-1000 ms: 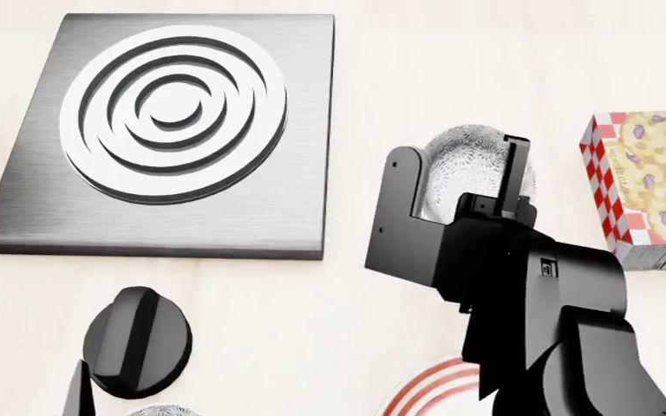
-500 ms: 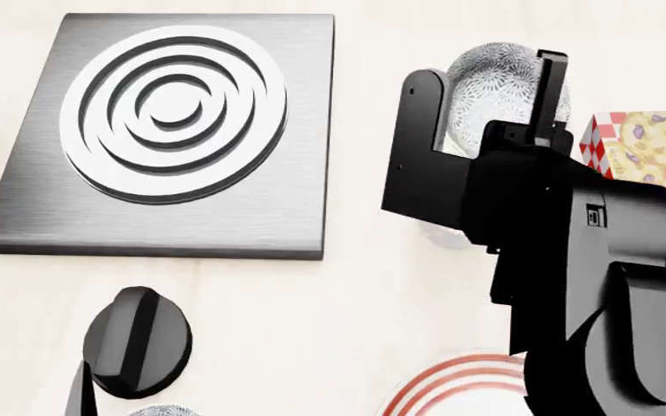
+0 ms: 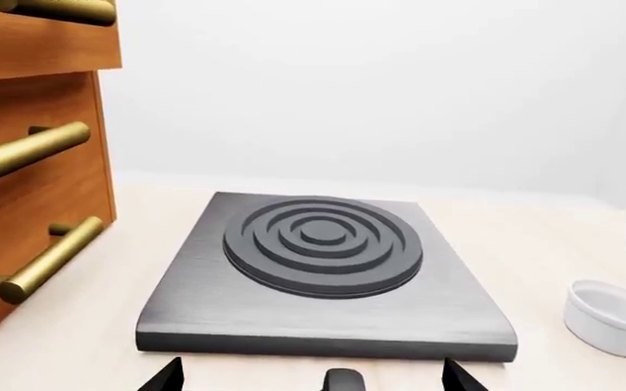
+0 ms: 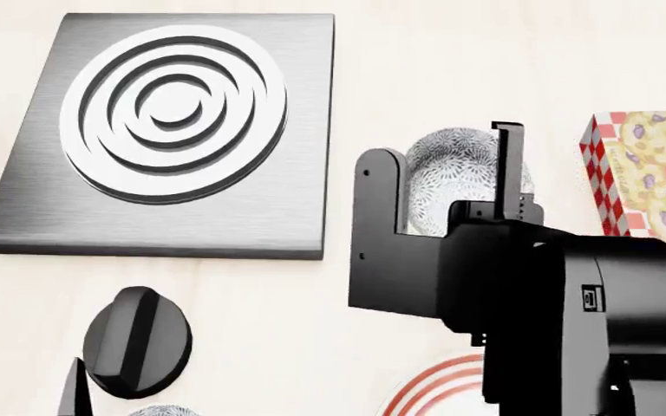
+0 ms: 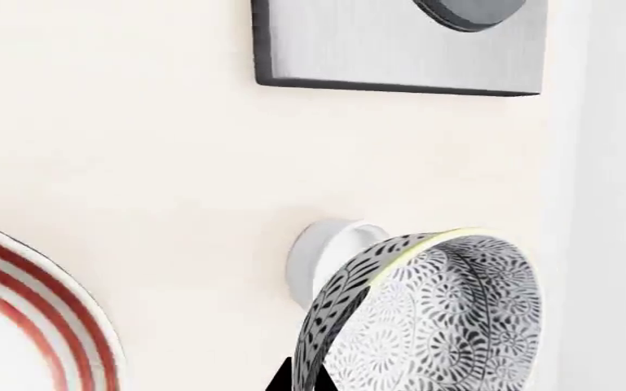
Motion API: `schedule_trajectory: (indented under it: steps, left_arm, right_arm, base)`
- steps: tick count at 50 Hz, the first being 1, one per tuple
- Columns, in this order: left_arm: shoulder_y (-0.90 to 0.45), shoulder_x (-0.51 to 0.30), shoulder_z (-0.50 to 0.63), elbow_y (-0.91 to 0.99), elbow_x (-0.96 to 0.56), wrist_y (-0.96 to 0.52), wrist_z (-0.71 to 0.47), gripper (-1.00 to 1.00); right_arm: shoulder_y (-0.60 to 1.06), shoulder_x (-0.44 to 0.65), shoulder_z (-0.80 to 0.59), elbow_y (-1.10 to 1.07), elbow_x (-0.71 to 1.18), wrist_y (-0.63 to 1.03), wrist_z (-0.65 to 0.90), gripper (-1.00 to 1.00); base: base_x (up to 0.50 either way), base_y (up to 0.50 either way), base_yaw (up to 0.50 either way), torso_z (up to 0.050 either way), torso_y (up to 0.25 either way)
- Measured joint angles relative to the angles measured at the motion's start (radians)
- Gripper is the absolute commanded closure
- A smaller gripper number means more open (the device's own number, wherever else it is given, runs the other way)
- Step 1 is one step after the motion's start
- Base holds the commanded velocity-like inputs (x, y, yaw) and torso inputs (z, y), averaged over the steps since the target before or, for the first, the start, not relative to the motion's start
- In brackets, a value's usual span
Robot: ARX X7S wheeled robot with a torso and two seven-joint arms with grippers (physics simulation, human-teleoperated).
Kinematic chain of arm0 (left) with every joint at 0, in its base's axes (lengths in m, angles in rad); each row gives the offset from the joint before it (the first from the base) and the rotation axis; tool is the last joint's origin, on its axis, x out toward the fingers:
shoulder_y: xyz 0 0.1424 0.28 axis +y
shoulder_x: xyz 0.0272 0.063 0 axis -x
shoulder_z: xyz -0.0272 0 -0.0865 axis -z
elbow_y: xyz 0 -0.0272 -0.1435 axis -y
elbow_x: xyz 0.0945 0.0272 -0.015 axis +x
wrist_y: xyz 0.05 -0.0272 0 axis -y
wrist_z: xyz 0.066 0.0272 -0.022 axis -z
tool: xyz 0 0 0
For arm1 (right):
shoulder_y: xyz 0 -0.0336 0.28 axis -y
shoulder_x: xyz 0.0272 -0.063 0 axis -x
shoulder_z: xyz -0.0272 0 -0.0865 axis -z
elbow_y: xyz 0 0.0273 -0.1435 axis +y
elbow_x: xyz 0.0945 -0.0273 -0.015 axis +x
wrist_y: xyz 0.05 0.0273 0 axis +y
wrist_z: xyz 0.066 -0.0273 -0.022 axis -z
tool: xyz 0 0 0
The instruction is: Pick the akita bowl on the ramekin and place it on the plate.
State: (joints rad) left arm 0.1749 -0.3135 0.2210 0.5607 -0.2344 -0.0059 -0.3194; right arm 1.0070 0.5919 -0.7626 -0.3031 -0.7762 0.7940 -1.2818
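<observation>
The right black gripper (image 4: 449, 186) has its jaws clenched on the rim of the small grey-black speckled akita bowl (image 4: 463, 178), held tilted above and clear of the plain white glossy ramekin (image 5: 326, 254), with the red-ringed white plate (image 5: 19, 314) well aside of the jaws

Pale wood counter (image 4: 426, 52), grey burner slab (image 4: 32, 217), white ramekin (image 3: 613, 316), red-ringed plate (image 5: 19, 309), checkered food box (image 4: 645, 173), black knob (image 4: 136, 342)

Head view steeply down on the stove plate (image 4: 159, 134), left wrist low beside it, right wrist close above ramekin (image 5: 324, 257)
</observation>
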Motion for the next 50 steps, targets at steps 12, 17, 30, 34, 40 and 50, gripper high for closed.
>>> schedule_trajectory:
  steps: [12,17,30,34,40,50]
  left_arm:
    - [0.001,-0.004,0.003,0.004,0.000,0.001,-0.007,-1.00]
    - [0.002,-0.006,0.004,0.006,-0.001,0.001,-0.010,-1.00]
    - [0.002,-0.010,0.005,0.010,-0.003,0.001,-0.016,-1.00]
    - [0.002,-0.011,0.006,0.010,-0.003,0.001,-0.017,-1.00]
    - [0.000,-0.013,0.008,0.010,-0.004,0.001,-0.020,-1.00]
    - [0.000,-0.016,0.010,0.012,-0.006,0.001,-0.024,-1.00]
  right_arm:
    - [-0.091,0.074,-0.038,-0.177,-0.045,0.066,-0.094,1.00]
    - [-0.123,0.106,-0.052,-0.240,-0.067,0.092,-0.127,1.00]
    - [-0.209,0.189,-0.096,-0.408,-0.142,0.177,-0.208,1.00]
    - [-0.235,0.212,-0.111,-0.449,-0.161,0.201,-0.222,1.00]
    - [-0.259,0.242,-0.131,-0.498,-0.186,0.233,-0.239,1.00]
    - [-0.306,0.286,-0.183,-0.579,-0.237,0.299,-0.261,1.00]
  base:
    - [0.00,0.00,0.00,0.000,0.000]
    - [0.00,0.00,0.00,0.000,0.000]
    - [0.00,0.00,0.00,0.000,0.000]
    - [0.00,0.00,0.00,0.000,0.000]
    - [0.00,0.00,0.00,0.000,0.000]
    - [0.00,0.00,0.00,0.000,0.000]
